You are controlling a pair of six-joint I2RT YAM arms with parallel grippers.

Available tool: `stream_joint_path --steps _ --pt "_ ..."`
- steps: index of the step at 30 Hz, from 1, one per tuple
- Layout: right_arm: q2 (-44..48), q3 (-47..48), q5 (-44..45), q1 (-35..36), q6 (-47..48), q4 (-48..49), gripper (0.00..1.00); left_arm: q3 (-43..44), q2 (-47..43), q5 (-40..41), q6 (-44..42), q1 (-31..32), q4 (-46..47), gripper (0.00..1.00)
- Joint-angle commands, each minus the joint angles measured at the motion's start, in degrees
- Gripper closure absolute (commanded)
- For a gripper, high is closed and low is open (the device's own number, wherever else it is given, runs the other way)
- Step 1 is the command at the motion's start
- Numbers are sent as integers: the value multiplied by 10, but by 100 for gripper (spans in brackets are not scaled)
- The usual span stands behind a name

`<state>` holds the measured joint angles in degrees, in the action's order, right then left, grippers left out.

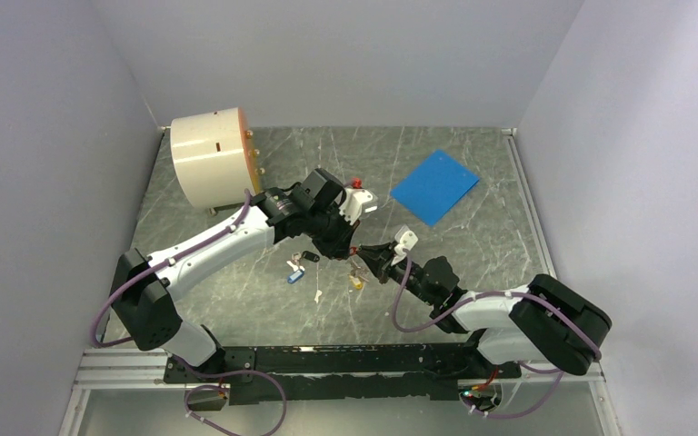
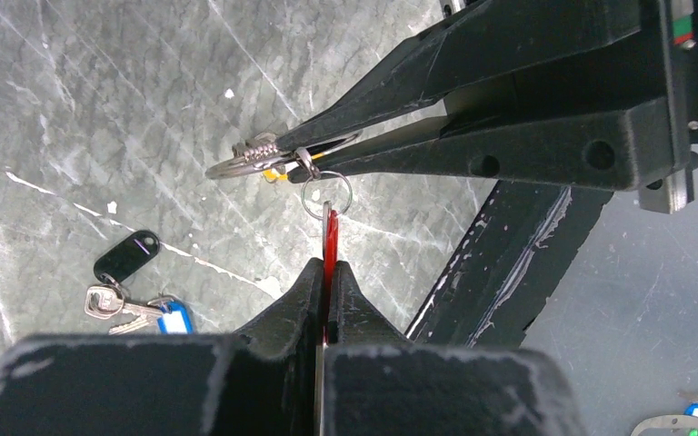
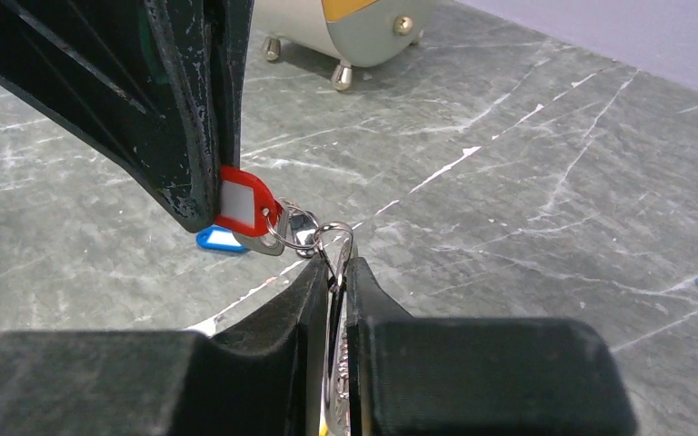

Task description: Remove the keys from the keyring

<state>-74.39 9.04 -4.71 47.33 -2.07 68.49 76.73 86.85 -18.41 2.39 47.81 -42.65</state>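
Keyring [image 2: 223, 170] is clamped between the closed fingers of the right end effector [image 3: 334, 268], over the bench [image 3: 554, 182]. A red-tagged key [image 3: 241, 202], joined to the keyring by a small loop [image 2: 305, 196], is gripped by the closed left end effector [image 2: 329, 268]. Loose keys [image 2: 104, 302] with black and blue tags are lying on the bench nearby.

A cream drum [image 1: 207, 156] sits at the far left corner of the grey marbled table [image 1: 500, 245], small brass knobs on its orange side. A blue square sheet [image 1: 434, 186] lies flat toward the far right, well apart from it.
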Motion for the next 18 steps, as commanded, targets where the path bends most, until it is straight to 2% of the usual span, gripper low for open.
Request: stream_joint_path --steps 1,9,12,18 --pt "23 -1 -12 -7 -8 9 87 0 -6 -17 -15 -2 6 97" --pt "28 -2 -20 -20 -19 -7 89 -3 -1 2 -17 -8 4 97" --pt "28 2 -19 -21 -20 -17 100 -4 -1 6 -17 -12 6 97" --pt "43 3 8 -23 -27 -37 100 -7 -2 -8 -51 -16 2 97"
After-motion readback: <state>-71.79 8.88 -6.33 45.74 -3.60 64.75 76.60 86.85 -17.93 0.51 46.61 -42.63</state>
